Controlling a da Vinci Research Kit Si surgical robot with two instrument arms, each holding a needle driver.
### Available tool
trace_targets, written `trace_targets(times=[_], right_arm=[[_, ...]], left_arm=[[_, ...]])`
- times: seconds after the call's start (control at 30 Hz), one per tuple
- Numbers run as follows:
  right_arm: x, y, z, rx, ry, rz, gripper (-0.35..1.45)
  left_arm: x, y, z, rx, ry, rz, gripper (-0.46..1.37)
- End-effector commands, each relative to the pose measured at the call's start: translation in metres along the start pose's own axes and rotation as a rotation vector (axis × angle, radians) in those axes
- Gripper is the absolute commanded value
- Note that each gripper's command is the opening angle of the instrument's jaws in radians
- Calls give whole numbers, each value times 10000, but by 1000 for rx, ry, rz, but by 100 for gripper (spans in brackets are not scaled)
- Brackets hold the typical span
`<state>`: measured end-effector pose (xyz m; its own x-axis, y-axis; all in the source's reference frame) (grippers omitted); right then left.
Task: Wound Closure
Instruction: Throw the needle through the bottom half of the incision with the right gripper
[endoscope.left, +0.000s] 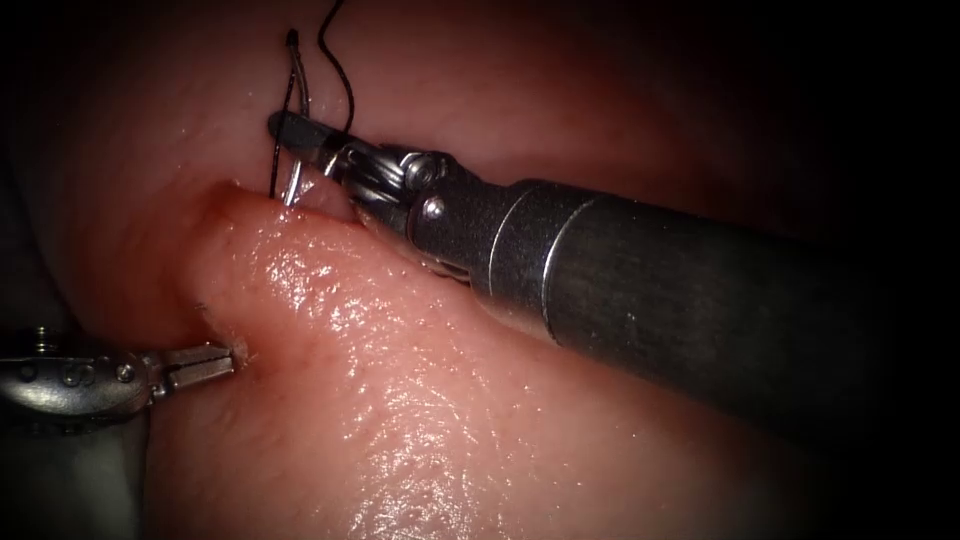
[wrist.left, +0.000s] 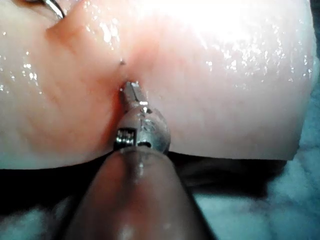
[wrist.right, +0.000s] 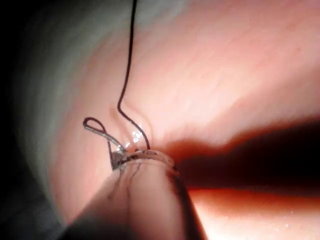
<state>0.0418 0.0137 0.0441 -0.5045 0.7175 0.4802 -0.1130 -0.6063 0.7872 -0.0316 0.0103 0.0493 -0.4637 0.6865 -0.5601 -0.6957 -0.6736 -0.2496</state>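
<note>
Two slim steel needle drivers work over the glistening pink slab of pork tissue (endoscope.left: 420, 400). The right arm's tool (endoscope.left: 295, 130), entering on its dark shaft, has its jaws clenched on the curved silver needle (endoscope.left: 292, 185) near the tail end, where the thin black thread (endoscope.left: 350, 95) joins it; the needle curves down from the jaws with its bright tip at the far end of the raised lip of the cut (endoscope.left: 225, 200), and I cannot tell whether the tip has entered the tissue. The thread loops up and away behind the jaws, with a small dark knot-like end (endoscope.left: 291, 38) above. The left arm's tool (endoscope.left: 215, 362) has its jaws closed against the near fold of tissue at the left of the cut, seemingly pinching it, though how much it holds is hard to judge. As I judge it, a grip so far back on the needle may let it swivel under load, the loose loop could snag on the jaws, and a hard pull by the left tool could tear the soft edge.
</note>
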Motion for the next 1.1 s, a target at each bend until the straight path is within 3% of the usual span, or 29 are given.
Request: trace_targets(times=[0.03,0.4,0.6,1.0,1.1], right_arm=[[-3,-1,-1,-7,-12,15,-35],[-46,4,-1,-21,-70,62,-35],[-69,18,-8,-50,-97,80,-35],[-100,24,-16,-86,-171,89,-35],[-96,23,-16,-88,-164,31,-35]], left_arm=[[0,-1,0,-2,1,0,-35],[2,-1,1,-2,4,-2,-35],[7,-4,0,-2,9,0,-35],[10,-6,0,-2,13,3,-35],[10,-5,0,-1,13,3,-35]])
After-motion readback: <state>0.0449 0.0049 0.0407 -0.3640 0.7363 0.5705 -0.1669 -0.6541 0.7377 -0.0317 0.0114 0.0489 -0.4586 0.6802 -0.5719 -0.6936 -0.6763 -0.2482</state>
